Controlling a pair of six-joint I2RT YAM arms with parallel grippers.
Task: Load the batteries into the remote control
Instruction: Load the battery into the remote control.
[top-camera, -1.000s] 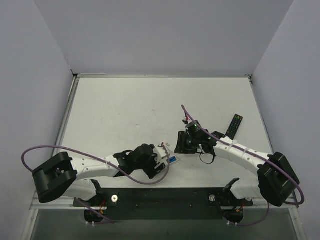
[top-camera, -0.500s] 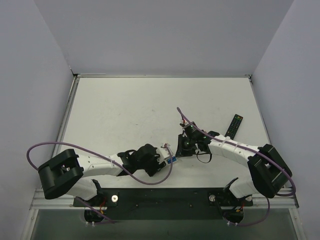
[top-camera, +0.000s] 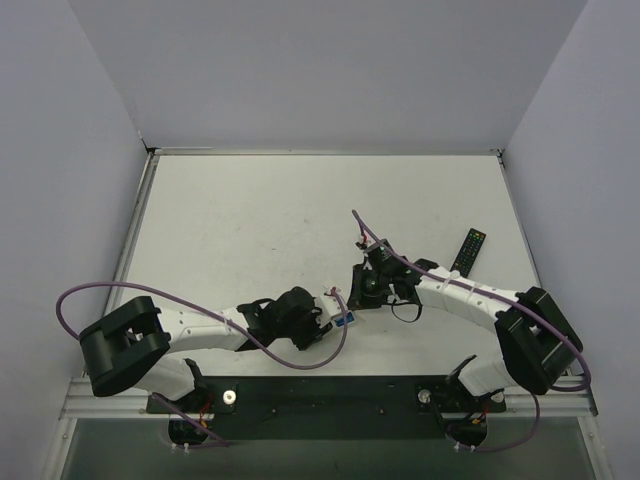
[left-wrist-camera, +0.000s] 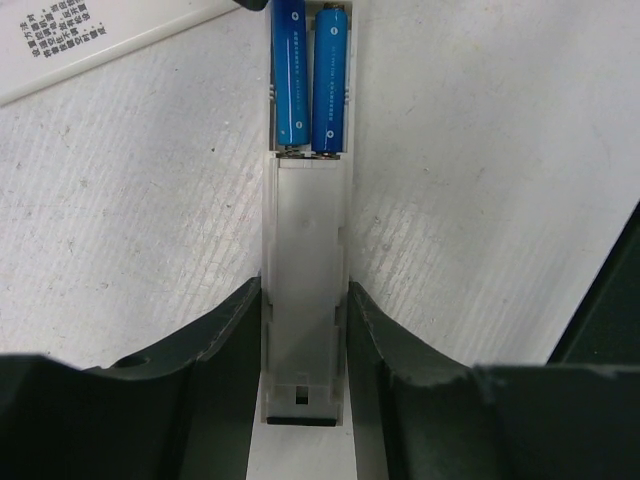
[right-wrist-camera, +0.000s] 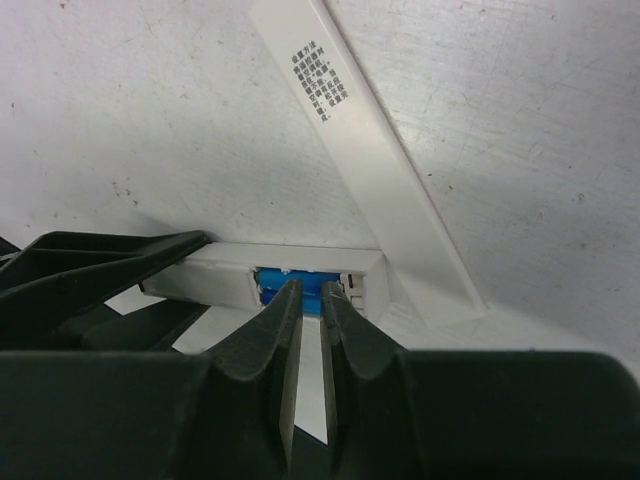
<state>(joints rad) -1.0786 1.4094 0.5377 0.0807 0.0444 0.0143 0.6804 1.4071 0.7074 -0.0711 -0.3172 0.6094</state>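
Note:
The white remote control (left-wrist-camera: 305, 220) lies back side up with its compartment open, and two blue batteries (left-wrist-camera: 310, 80) sit side by side inside it. My left gripper (left-wrist-camera: 305, 288) is shut on the remote's lower body, one finger pressed to each long side. In the top view this pair sits near the table's front centre, remote control (top-camera: 341, 318) beside left gripper (top-camera: 322, 320). My right gripper (right-wrist-camera: 311, 288) is shut with only a thin slit between its fingers and nothing held. Its tips hover right at the batteries (right-wrist-camera: 268, 280) in the remote control (right-wrist-camera: 215, 270).
A long white battery cover (right-wrist-camera: 360, 160) printed with small text lies diagonally on the table, its end touching the remote's end; the same cover (left-wrist-camera: 90, 45) shows in the left wrist view. A black remote (top-camera: 468, 252) with coloured buttons lies at the right.
The left fingers have closed in onto the white remote's sides. The right gripper has closed to a slit and shifted slightly left toward the remote's battery end.

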